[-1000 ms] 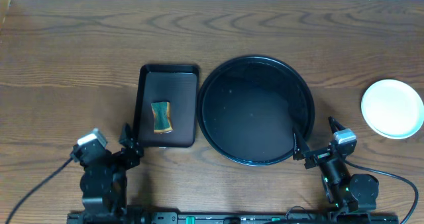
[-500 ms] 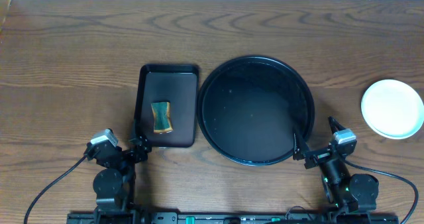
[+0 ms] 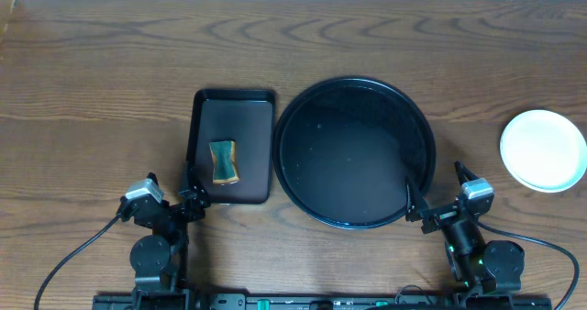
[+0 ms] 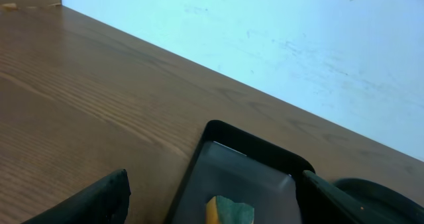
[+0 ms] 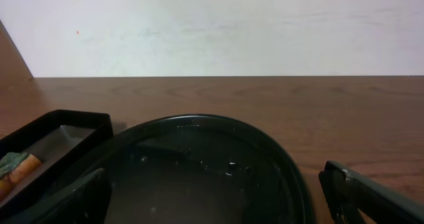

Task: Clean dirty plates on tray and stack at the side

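Raised above the near edge of the tabletop (image 3: 92, 90), the left tool (image 3: 171, 183) has its fingers spread apart with nothing between them. It faces the near left corner of the brown tray (image 3: 249, 127), a small dark rectangle on which a yellow-and-green sponge (image 3: 223, 161) lies. The right tool (image 3: 433, 177) is likewise spread and holds nothing. Its tips sit at the near right rim of the black tray (image 3: 353, 81); whether a finger touches that rim cannot be told.

The black tray is large, round and glossy, with a raised rim. Its dark floor shows only a few pale specks and a soft sheen in the right wrist view. It stands just right of the brown tray, the two almost touching.

The plates (image 3: 543, 149) are well off to the right near the tabletop's edge. From above they read as one pale round disc with a faintly greenish rim, so their number is unclear.

The tabletop is dark brown wood with strong grain, and a plain pale wall (image 5: 212, 25) rises behind its far edge.
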